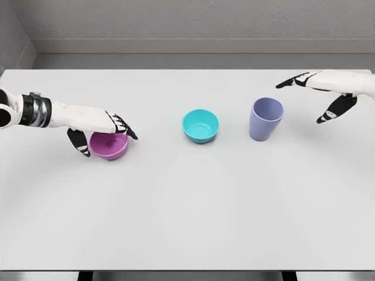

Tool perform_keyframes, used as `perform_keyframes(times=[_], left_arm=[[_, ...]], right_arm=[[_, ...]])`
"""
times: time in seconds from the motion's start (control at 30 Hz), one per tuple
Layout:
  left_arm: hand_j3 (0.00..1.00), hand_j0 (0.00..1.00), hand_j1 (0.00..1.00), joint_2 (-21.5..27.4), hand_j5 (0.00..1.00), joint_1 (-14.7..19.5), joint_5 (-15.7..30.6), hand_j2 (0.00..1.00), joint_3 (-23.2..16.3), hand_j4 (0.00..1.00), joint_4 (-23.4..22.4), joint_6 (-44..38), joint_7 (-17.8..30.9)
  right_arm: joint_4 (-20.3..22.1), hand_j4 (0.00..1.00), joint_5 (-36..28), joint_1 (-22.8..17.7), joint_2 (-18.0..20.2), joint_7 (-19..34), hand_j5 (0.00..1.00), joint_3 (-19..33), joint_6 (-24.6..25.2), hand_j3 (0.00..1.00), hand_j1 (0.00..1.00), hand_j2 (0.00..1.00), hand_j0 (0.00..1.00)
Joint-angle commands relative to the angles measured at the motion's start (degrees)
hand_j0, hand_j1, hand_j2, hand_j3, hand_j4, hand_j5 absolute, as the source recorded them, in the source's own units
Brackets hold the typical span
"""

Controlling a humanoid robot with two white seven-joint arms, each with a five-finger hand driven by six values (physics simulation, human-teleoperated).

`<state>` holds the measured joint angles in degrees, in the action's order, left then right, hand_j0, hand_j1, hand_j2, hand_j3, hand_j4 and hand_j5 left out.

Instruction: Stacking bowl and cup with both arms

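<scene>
Bowls, a purple bowl [109, 146] toward the desk's left edge and a teal bowl [200, 126] near its middle, look like light, rigid, smooth plastic, as does the lavender cup [265, 119] standing upright right of the middle; each is probably best pinched at the rim or wall. The left hand [101, 130] reaches over the purple bowl, thumb beside its left wall and fingers above its rim, though whether it grips is unclear. The right hand [324, 93] hovers spread and empty near the right edge, apart from the cup.

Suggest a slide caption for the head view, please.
Left hand over purple bowl; teal bowl, lavender cup untouched; right hand open.
</scene>
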<state>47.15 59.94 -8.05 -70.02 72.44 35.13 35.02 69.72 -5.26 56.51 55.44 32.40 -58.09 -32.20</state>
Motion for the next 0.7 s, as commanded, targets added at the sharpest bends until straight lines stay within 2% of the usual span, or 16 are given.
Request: perform_keyframes(times=[0.0, 0.1, 0.67], left_arm=[[1.00, 1.00, 1.00, -0.22, 1.00, 0.00, 0.23, 1.00, 0.06, 1.00, -0.20, -0.13, -0.02], [1.00, 1.00, 1.00, -1.45, 1.00, -0.18, 0.14, 1.00, 0.15, 1.00, -1.25, -0.13, -0.02], [1.00, 1.00, 1.00, -1.62, 1.00, -0.53, -0.12, 1.00, 0.15, 1.00, -1.78, -0.13, -0.02]], right_arm=[[-0.02, 1.00, -0.71, 0.00, -0.86, -0.06, 1.00, 0.08, 0.30, 1.00, 1.00, 1.00, 1.00], [-0.11, 1.00, -0.71, 0.00, -1.91, -0.06, 1.00, 0.00, 0.30, 1.00, 1.00, 1.00, 1.00], [-1.34, 1.00, -0.36, -0.44, -5.52, -0.15, 1.00, -0.80, 0.30, 1.00, 1.00, 1.00, 1.00]])
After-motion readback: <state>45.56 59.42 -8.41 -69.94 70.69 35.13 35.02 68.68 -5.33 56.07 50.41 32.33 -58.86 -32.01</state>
